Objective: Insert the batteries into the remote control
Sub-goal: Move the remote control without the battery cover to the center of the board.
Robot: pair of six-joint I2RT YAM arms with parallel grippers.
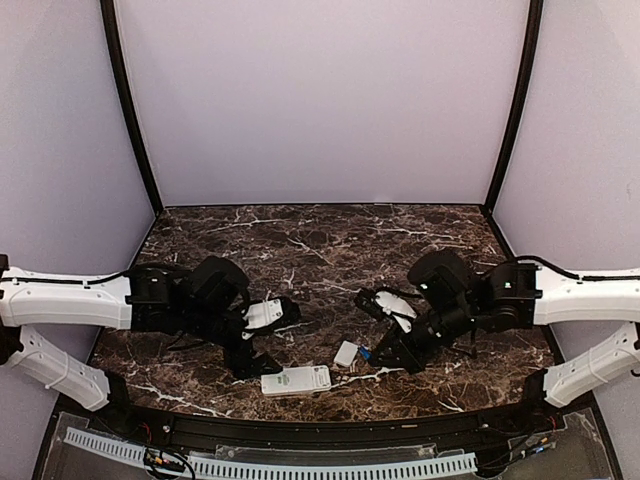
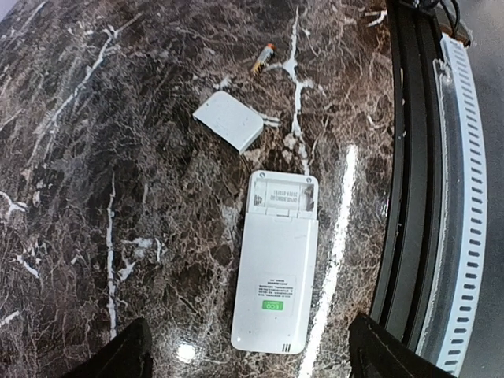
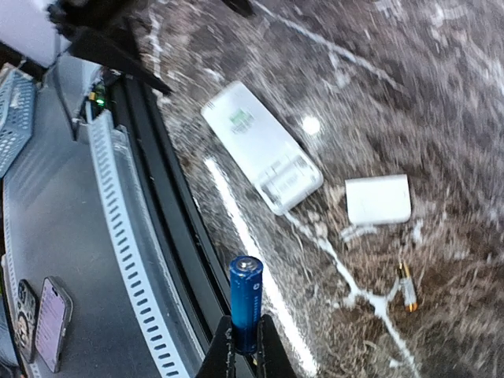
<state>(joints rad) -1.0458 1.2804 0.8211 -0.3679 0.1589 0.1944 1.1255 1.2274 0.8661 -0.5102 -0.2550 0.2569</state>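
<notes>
The white remote control [image 2: 276,276] lies face down near the table's front edge, with its battery bay [image 2: 282,194] uncovered and empty. It also shows in the top view [image 1: 295,381] and the right wrist view [image 3: 260,146]. My left gripper [image 2: 252,350] is open and hovers over the remote's lower end; it also shows in the top view [image 1: 245,362]. My right gripper [image 3: 244,344] is shut on a blue battery [image 3: 246,299], held upright above the table to the right of the remote [image 1: 366,353]. A small orange-tipped cylinder [image 2: 262,58] lies beyond the cover plate.
The white squarish cover plate [image 2: 228,120] lies on the marble just past the remote's open end. A black rail [image 2: 409,197] and a white slotted duct [image 2: 465,197] run along the front edge. Two phones [image 3: 47,319] lie below the table edge.
</notes>
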